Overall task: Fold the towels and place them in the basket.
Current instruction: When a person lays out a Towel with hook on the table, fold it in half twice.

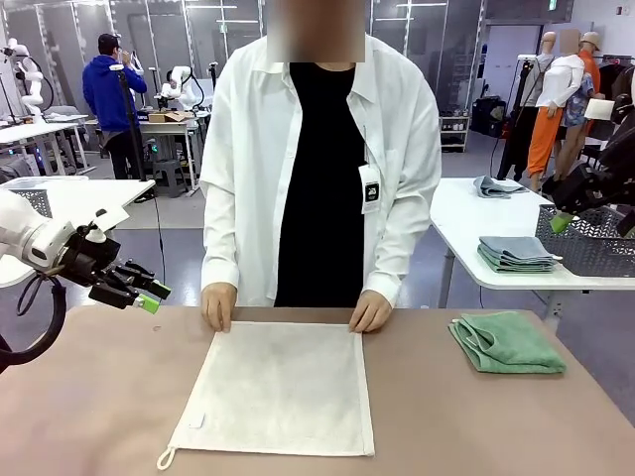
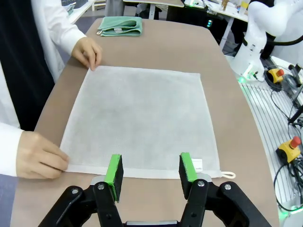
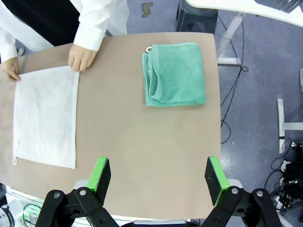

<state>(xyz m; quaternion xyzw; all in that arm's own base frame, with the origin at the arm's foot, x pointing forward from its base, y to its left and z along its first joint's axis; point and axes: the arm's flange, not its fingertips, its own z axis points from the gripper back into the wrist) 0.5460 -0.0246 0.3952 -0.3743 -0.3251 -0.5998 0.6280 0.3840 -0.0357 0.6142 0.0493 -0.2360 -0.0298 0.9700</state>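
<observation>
The left gripper (image 2: 149, 172), jaws parted and empty, hovers at the left edge of the cream towel (image 2: 142, 118), which lies flat under the person's hands (image 2: 40, 156). The right gripper (image 3: 158, 175) hangs wide open, with the sea-green towel (image 3: 175, 73) lying folded beyond it. The cream towel's fold looks about to begin, and the next move calls for pinching that edge.

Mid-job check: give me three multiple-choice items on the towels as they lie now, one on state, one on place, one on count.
1. The cream towel is: A spread flat; B folded in half; C rolled up.
2. The green towel lies: A on the cream towel; B on the table's right side, apart from it; C at the table's left edge.
3. How many of the person's hands touch the cream towel? A none; B one; C two.

1 A: it shows no fold.
2 B: bare table separates the two towels.
3 C: one hand rests at each far corner.
</observation>
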